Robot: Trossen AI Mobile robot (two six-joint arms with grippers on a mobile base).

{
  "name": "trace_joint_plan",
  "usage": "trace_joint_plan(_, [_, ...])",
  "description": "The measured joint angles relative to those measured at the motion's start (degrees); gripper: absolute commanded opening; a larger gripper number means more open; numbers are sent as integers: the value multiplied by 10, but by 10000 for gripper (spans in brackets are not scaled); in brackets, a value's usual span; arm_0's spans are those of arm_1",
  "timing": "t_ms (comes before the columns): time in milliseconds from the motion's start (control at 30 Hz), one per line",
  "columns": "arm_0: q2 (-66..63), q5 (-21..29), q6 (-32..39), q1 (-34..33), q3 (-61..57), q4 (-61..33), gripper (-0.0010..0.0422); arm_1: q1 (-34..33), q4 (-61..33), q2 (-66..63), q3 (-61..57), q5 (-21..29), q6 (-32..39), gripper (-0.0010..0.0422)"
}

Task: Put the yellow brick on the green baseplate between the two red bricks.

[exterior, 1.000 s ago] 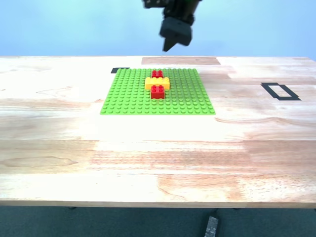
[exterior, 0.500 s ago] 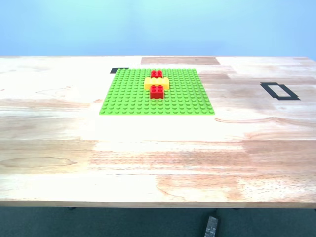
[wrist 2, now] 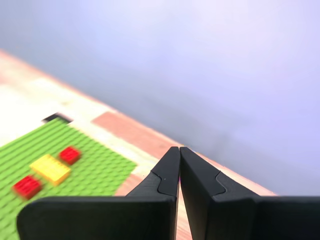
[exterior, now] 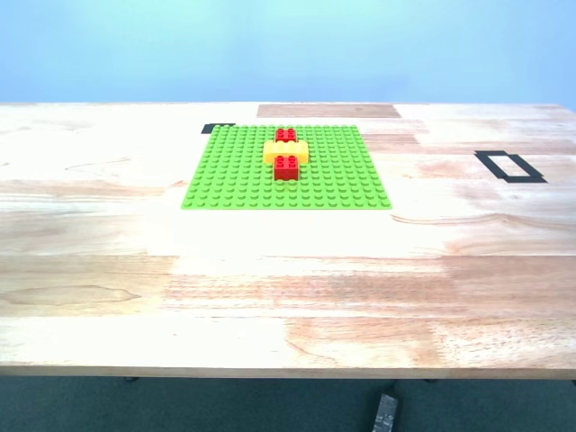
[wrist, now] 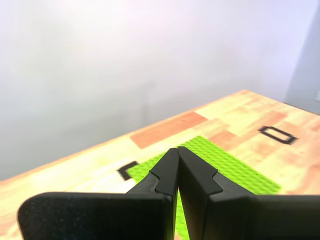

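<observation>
The green baseplate [exterior: 238, 175], a flat square plate gridded with small studs, was seen lying on the pale wooden table [exterior: 288, 288]. Toward its far edge the yellow brick [exterior: 286, 151], an oblong studded block, was seated crosswise between the two red bricks [exterior: 287, 166], one touching it at 12 o'clock and one at 6 o'clock. My first gripper [wrist: 177, 150] and my second gripper [wrist 2: 179, 149] were both seen closed tip to tip, holding nothing, raised above the table.
</observation>
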Motion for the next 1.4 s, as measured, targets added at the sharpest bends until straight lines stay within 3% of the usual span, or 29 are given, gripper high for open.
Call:
trace_joint_plan(133, [-54, -66, -8, 0, -33, 21, 0, 0, 27, -88, -75, 33, 40, 0])
trace_joint_plan(333, [-132, -78, -38, 0, -94, 50, 0, 0, 57, -206, -176, 71, 97, 0])
trace_joint_plan(533, [-197, -133, -87, 0, -146, 58, 0, 0, 62, -319, -244, 94, 129, -1])
trace_joint_plan(1400, [-196, -131, -80, 0, -239, 104, 0, -4, 109, -330, -338, 103, 76, -1])
